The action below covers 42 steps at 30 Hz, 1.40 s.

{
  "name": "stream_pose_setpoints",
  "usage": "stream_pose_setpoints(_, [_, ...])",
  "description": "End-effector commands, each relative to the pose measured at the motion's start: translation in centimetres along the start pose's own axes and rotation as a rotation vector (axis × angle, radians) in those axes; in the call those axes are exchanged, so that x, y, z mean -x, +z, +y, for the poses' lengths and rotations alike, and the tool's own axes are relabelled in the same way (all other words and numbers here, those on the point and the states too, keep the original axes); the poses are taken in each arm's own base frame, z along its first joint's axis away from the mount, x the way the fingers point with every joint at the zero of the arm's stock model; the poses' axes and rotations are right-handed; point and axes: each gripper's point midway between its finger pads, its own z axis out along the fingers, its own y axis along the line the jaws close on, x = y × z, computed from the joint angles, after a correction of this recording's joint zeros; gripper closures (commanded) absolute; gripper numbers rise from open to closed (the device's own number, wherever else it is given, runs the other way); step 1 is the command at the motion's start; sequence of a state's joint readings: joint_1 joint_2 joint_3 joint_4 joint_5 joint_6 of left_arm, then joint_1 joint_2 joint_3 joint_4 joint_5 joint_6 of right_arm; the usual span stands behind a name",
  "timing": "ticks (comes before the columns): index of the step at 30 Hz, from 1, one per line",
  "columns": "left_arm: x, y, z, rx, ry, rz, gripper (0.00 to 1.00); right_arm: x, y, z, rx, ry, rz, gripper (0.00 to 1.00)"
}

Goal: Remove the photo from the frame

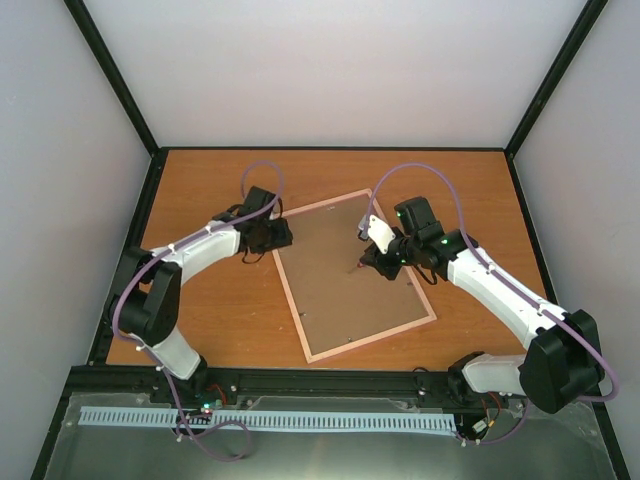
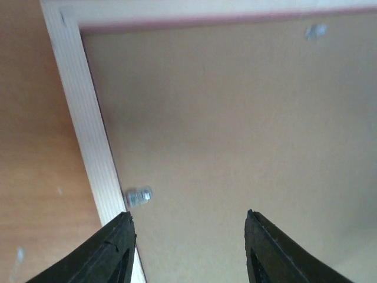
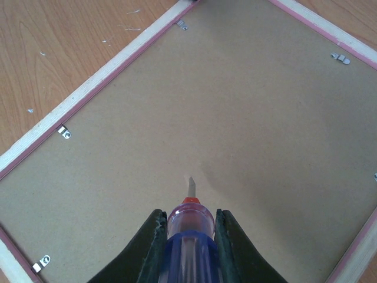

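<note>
**Top external view.** Shows one frame (image 1: pixel 345 290) lying back-up and askew on the tabletop (image 1: pixel 220 320), brown board uppermost, between the two arms. Places the left fingers (image 1: pixel 276 236) at the frame's far-left edge and the right fingers (image 1: pixel 375 261) above the board near its far-right side. Gives no sight of the photo, hidden beneath the board.

**Left wrist view.** Shows the left fingers standing moderately apart with nothing between them, poised over a corner of the frame, one above the pale rail and the other above the board. Counts two metal clips (image 2: pixel 138 196): one just ahead of the rail-side finger, one far off by the top rail.

**Right wrist view.** Shows the right fingers clamped narrowly on one screwdriver (image 3: pixel 188 227) with a clear purple handle and an orange collar. Places the flat tip at mid-board; cannot tell whether touching. Counts four clips along the rails, plus a fifth cut off at the picture edge.
</note>
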State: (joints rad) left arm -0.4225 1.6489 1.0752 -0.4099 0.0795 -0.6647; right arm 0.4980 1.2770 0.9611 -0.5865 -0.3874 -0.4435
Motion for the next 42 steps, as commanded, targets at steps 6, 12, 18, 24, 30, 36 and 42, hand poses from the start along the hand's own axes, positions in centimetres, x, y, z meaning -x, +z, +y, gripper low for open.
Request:
stream_pose_setpoints(6, [-6.6, 0.8, 1.0, 0.095, -0.133, 0.127, 0.50, 0.3, 0.2, 0.0, 0.019, 0.010, -0.021, 0.97])
stream_pose_setpoints(12, [-7.6, 1.1, 1.7, 0.128, -0.133, 0.146, 0.51, 0.2, 0.2, 0.0, 0.019, 0.011, -0.019, 0.97])
stream_pose_setpoints(18, [-9.2, 2.2, 2.7, 0.153, -0.145, 0.194, 0.56, 0.2, 0.2, 0.1, 0.022, 0.014, -0.019, 0.97])
stream_pose_setpoints(24, [-9.6, 2.6, 2.4, 0.115, -0.123, 0.200, 0.68, 0.3, 0.4, 0.2, 0.037, 0.020, -0.019, 0.97])
stream_pose_setpoints(30, [-9.9, 3.0, 1.4, 0.029, -0.039, 0.206, 0.81, 1.1, 0.2, -0.2, 0.030, 0.023, -0.016, 0.97])
stream_pose_setpoints(36, [-10.8, 3.9, 0.7, -0.049, 0.100, 0.232, 0.90, 4.0, -0.6, -0.7, 0.060, 0.003, -0.025, 0.97])
stream_pose_setpoints(42, [-11.0, 4.3, 0.0, -0.111, 0.180, 0.226, 0.98, 6.4, 1.0, -1.1, 0.140, 0.038, -0.028, 0.97])
